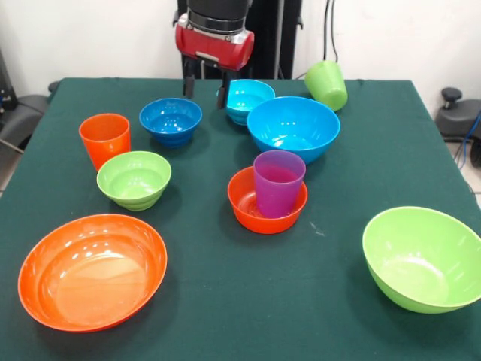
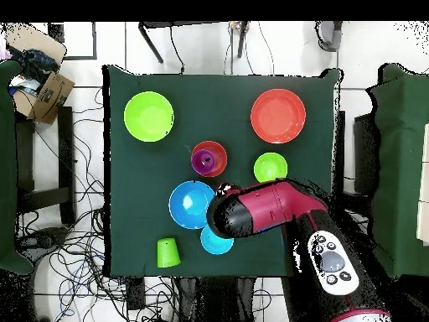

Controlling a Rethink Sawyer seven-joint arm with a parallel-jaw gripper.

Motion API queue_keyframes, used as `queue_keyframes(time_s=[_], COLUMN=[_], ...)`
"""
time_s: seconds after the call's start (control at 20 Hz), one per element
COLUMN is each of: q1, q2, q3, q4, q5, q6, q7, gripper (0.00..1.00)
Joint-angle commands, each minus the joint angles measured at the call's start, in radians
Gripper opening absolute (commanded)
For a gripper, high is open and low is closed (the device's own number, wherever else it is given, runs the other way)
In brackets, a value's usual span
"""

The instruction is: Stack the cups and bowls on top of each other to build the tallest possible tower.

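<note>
My gripper (image 1: 205, 89) hangs open and empty at the far side of the table, between the small dark blue bowl (image 1: 170, 120) and the small light blue bowl (image 1: 250, 98). Its fingers (image 1: 223, 94) are well above the bowls. The purple cup (image 1: 278, 183) stands upright inside the small orange bowl (image 1: 267, 209). The orange cup (image 1: 105, 139) stands upright. The lime green cup (image 1: 327, 84) lies on its side. A large light blue bowl (image 1: 293, 128), a small lime green bowl (image 1: 134, 179), a large orange bowl (image 1: 92, 271) and a large lime green bowl (image 1: 425, 258) sit separately.
In the overhead view my arm (image 2: 260, 210) covers the gripper, the orange cup and the dark blue bowl. The lime green cup (image 2: 168, 252) lies near the table's edge. A cardboard box (image 2: 42, 92) and cables lie on the floor beside the green-clothed table (image 2: 235, 92).
</note>
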Motion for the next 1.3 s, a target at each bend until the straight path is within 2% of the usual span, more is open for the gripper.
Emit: queue_keyframes(time_s=[0.05,0.5,1.3], q1=[0.043,0.082,0.172], q2=[0.051,0.127,0.179], q3=[-0.037,-0.084,-0.228], q4=[0.007,-0.044,-0.100], q5=[-0.108,-0.149,-0.182], q6=[-0.091,-0.164,-0.192], q7=[-0.029,0.000,0.008], gripper=[1.00,1.00,1.00])
